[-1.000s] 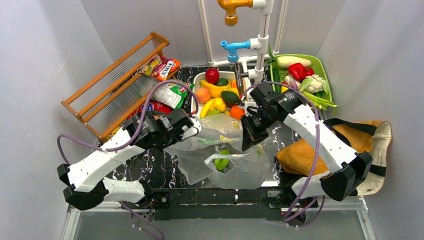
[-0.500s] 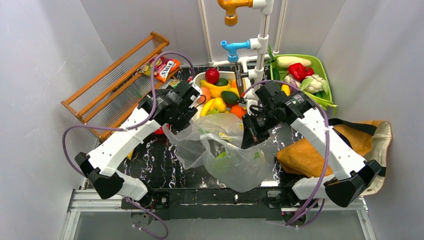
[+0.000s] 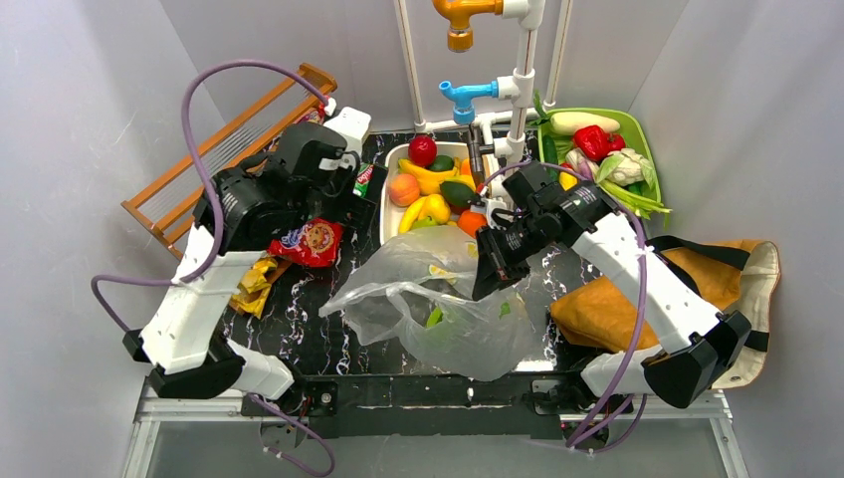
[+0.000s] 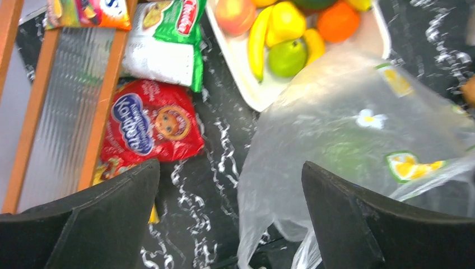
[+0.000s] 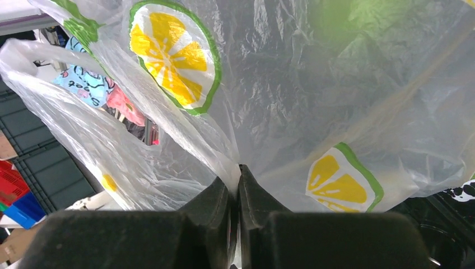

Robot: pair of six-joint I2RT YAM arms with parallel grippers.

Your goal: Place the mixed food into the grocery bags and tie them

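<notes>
- Since the L arm let go of the clear bag (image 3: 448,299) in the last sec, its mouth is held on one side only. The left edge has slumped toward lower centre of the top view.
- L gripper (image 4: 228,185): jaws spread full wide, nothing between them. It has moved from the bag's left rim to upper left of the top view. It now hovers over the green-white packet, beside the wooden rack (image 3: 169,199).
- R gripper (image 5: 239,174): jaws pinched nearly together on a fold of bag film, centre of top view. Position approx unchanged.
- Bag contents: one green item (image 3: 435,317) shows thru the film; cannot tell what else.
- Most food not yet bagged: fruit in white tray (image 4: 238,70) at upper centre, green-white packet (image 4: 162,50) and the red one at left.
- Tan tote (image 3: 607,309) lies at right.
- Read: L is switching from holding to fetching, prob. from the fruit tray next.
- Risk: w/ a one-sided hold the mouth may be too slack for a drop-in. Tying is far off.
</notes>
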